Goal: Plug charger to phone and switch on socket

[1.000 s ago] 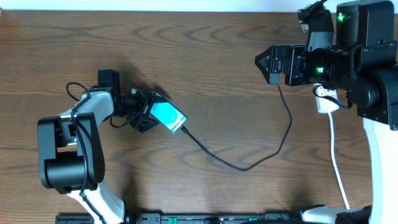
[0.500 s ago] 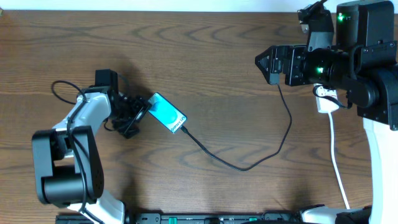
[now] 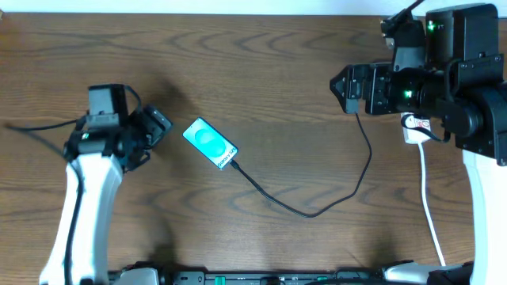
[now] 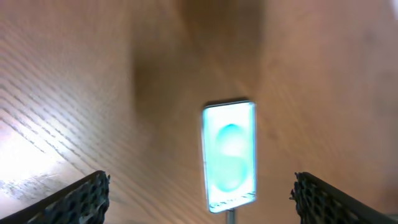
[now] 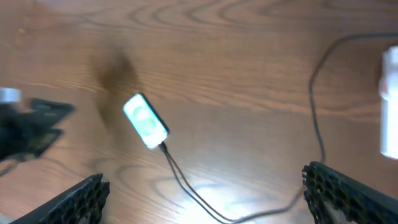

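Note:
The phone (image 3: 210, 144) lies flat on the wood table, its teal screen lit; the left wrist view shows the phone (image 4: 229, 155) just ahead of the jaws. The charger (image 3: 317, 212), a thin black cable, has its plug tip seated at the phone's lower end (image 4: 230, 214) and loops right toward the socket (image 3: 413, 131), a white strip mostly hidden under the right arm. My left gripper (image 3: 153, 134) stands open, apart from the phone on its left. My right gripper (image 3: 339, 85) hangs open above the cable, holding nothing.
The socket's white cord (image 3: 429, 210) runs down the right side toward the front edge. In the right wrist view the socket (image 5: 390, 106) shows at the right border and the cable (image 5: 317, 124) curves beside it. The table's far edge (image 3: 198, 9) is near the top.
My left gripper has come off the phone and pulled back to the left, its jaws a little wider. The phone and cable stay put. The right arm has barely shifted.

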